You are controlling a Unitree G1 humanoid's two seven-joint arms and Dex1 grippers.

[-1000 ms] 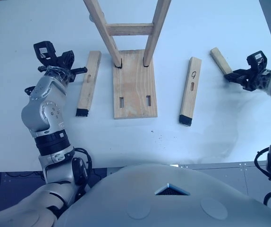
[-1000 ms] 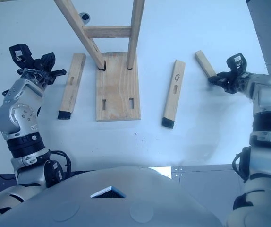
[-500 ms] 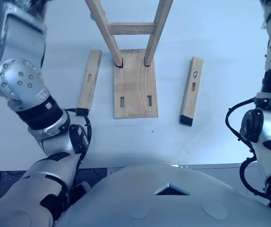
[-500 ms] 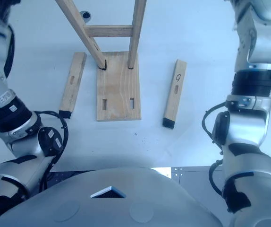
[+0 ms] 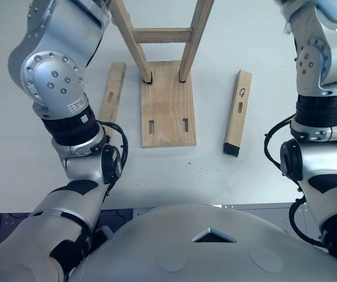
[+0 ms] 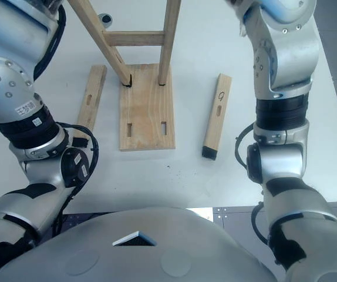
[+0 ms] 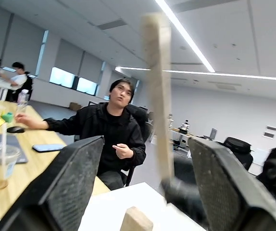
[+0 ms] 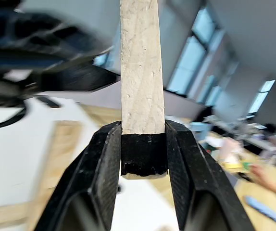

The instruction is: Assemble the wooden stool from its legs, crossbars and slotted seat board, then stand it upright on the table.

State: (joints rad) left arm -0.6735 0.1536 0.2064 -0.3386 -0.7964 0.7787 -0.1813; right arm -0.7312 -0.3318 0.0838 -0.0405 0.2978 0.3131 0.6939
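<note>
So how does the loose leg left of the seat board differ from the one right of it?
The left leg lies close beside the seat board; the right leg lies farther off. The right leg bears a pen mark near its slot; the left leg shows none. The right leg's black near end shows; the left leg's shows too, beside the left arm. Both lie flat on the table, pale wood, one slot each.

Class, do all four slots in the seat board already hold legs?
No: the seat board holds legs at its far end only; its two near slots are empty.
</note>
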